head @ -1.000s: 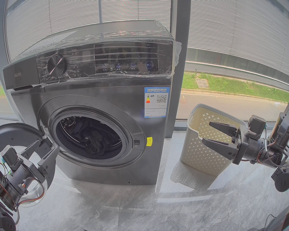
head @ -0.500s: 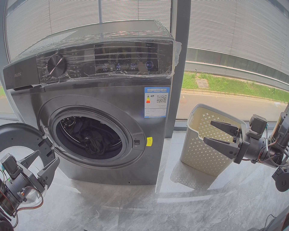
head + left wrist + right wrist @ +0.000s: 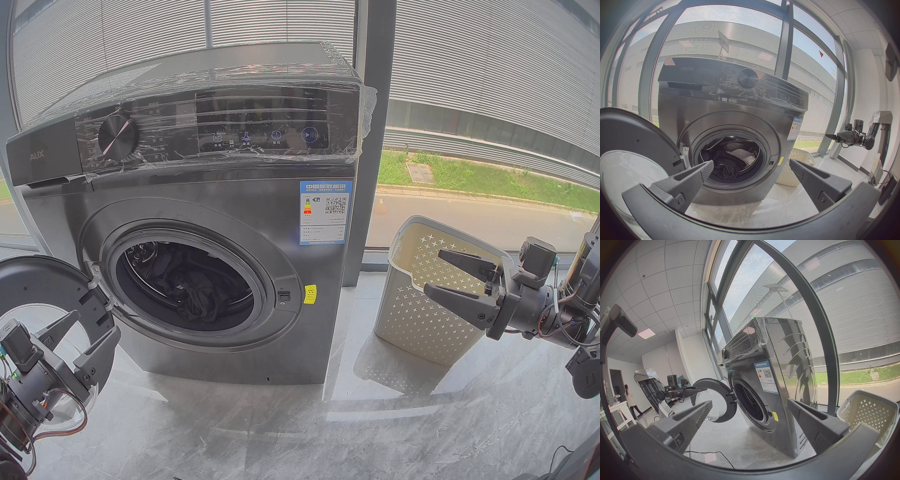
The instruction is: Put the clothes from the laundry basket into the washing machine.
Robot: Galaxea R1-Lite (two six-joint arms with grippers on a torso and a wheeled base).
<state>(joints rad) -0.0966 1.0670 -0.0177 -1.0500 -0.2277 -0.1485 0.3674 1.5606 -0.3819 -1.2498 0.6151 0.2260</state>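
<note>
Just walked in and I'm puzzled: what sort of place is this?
Likely a test room in an office-style building, not a home: the washing machine, partly wrapped in plastic film, stands by tall windows under a tiled office ceiling.

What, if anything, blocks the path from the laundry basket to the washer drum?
Nothing visible. The door is swung open to the robot's left, the drum opening is unobstructed, and the laundry basket stands apart on its right.

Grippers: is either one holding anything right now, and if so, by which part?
Nothing is held. The left gripper and the right gripper are both open and empty.
</note>
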